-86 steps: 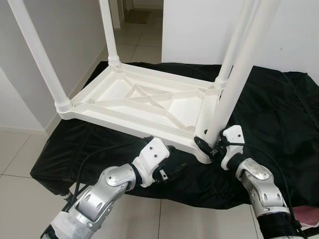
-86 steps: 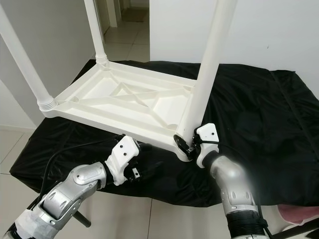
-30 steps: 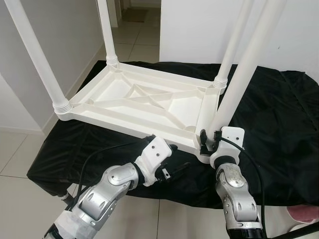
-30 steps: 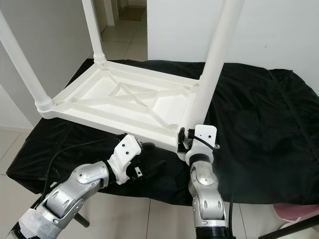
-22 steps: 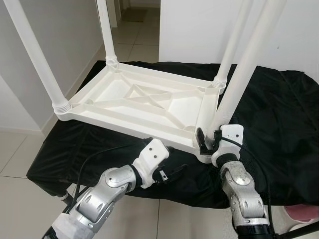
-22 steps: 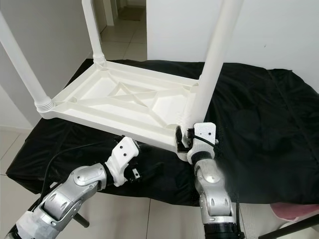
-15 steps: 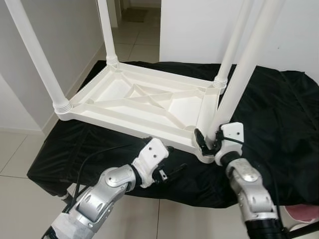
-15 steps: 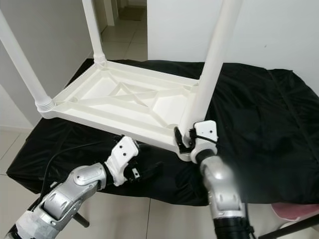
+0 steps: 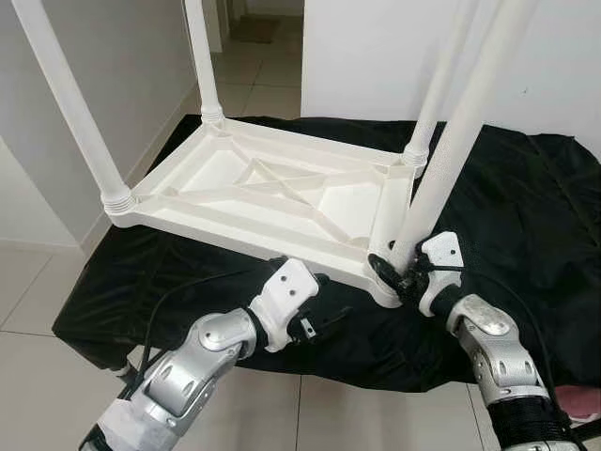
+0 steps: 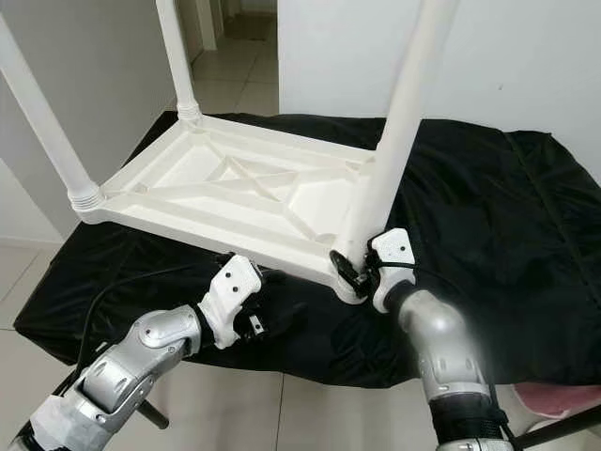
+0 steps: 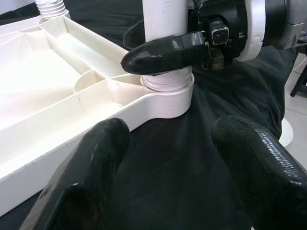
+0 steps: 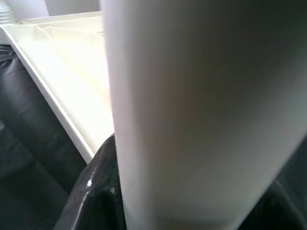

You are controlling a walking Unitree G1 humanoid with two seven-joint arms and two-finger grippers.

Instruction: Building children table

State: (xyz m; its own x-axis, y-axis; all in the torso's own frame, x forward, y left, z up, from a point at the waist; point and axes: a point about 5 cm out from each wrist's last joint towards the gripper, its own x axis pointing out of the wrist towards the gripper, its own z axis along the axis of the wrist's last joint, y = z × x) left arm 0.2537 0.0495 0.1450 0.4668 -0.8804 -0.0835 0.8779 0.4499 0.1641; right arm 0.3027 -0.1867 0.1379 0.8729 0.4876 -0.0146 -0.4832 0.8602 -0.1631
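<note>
A white plastic children's table (image 9: 246, 191) lies upside down on a black cloth (image 9: 526, 235), with its legs pointing up. My right gripper (image 9: 395, 272) is shut on the near right leg (image 9: 453, 155) just above its socket (image 11: 168, 92) at the table's corner. That leg (image 12: 192, 105) sits very close in the right wrist view. My left gripper (image 9: 325, 320) hovers open above the cloth just in front of the table's near edge, left of that corner, holding nothing. In the left wrist view its fingers (image 11: 98, 160) point toward the socket and a right gripper finger (image 11: 163, 50).
The other three legs stand at the far left (image 9: 202, 56), near left (image 9: 70, 103) and far right (image 9: 441, 85) corners. The cloth's front edge drops to a tiled floor (image 9: 38, 291). White walls stand close on the left and behind. A pink object (image 10: 556, 399) lies at the lower right.
My right forearm has swung out to the right around the leg's base while the gripper stays shut on the leg. The left gripper has stayed in place.
</note>
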